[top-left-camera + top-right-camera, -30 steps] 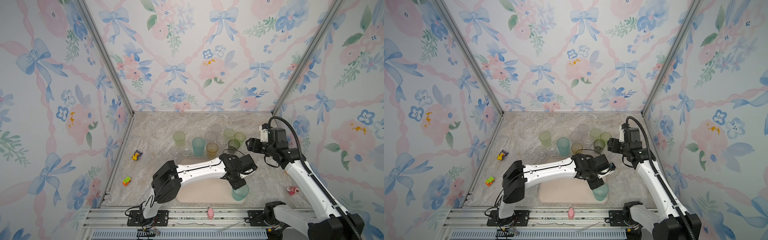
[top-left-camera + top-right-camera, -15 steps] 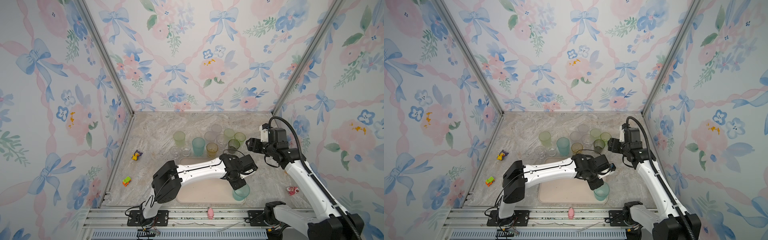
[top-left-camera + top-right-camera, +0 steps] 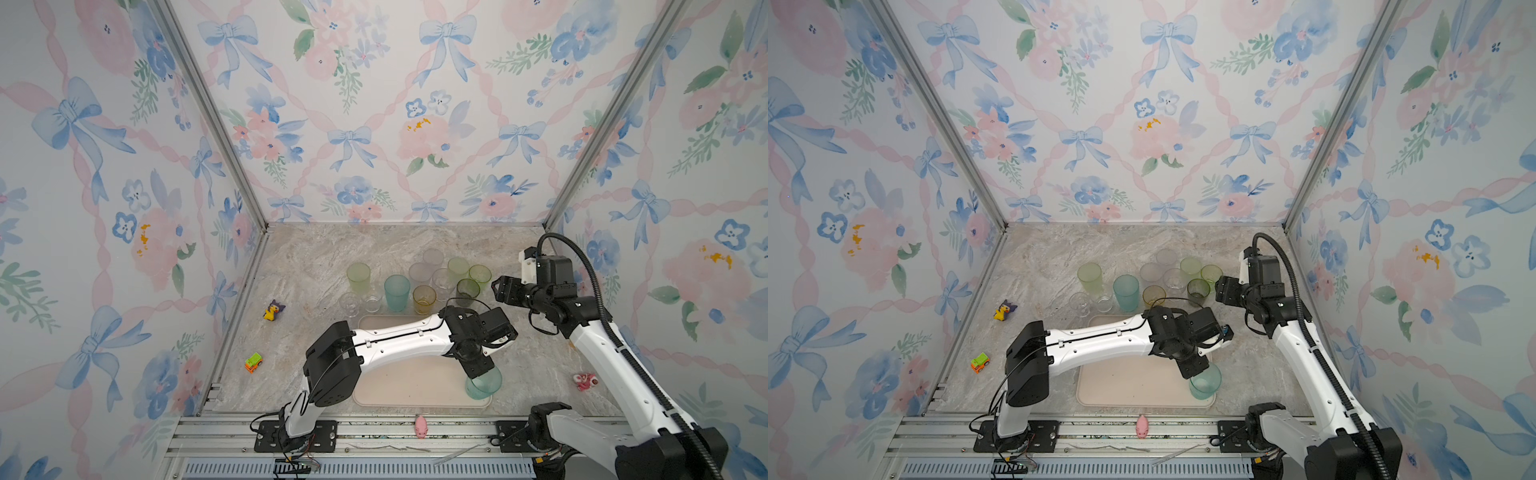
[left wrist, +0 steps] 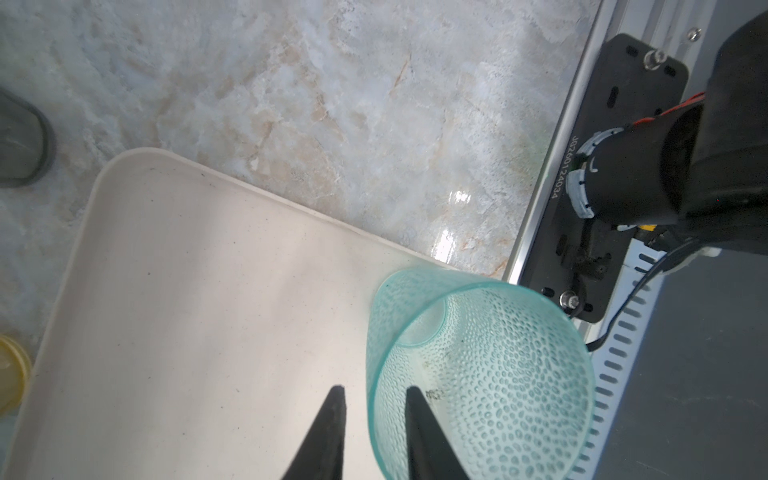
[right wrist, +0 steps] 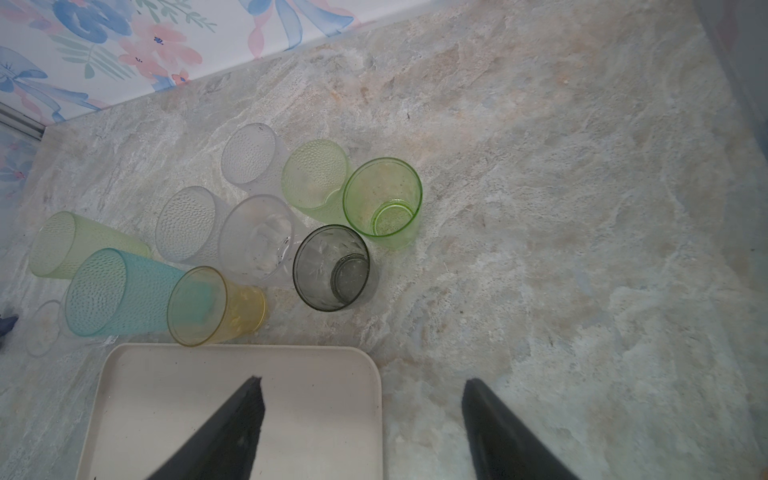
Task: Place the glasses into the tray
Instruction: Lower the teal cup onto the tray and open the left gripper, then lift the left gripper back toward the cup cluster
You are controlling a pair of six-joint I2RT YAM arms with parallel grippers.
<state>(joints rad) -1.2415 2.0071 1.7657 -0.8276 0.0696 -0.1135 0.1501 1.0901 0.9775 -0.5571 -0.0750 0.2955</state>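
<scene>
At the tray (image 4: 166, 291) corner, left fingers (image 4: 328, 432), narrowly parted, straddle the teal glass (image 4: 498, 374) rim; a snag could topple it. Right fingers (image 5: 224, 428) spread wide, empty.

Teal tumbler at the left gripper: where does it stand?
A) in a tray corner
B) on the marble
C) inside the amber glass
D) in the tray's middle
A: in both top views the teal tumbler stands in the near right corner of the tray.

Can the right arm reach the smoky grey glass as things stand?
Probably yes: the right gripper is open, facing the grey glass with bare tabletop between, though a green glass stands close.
</scene>
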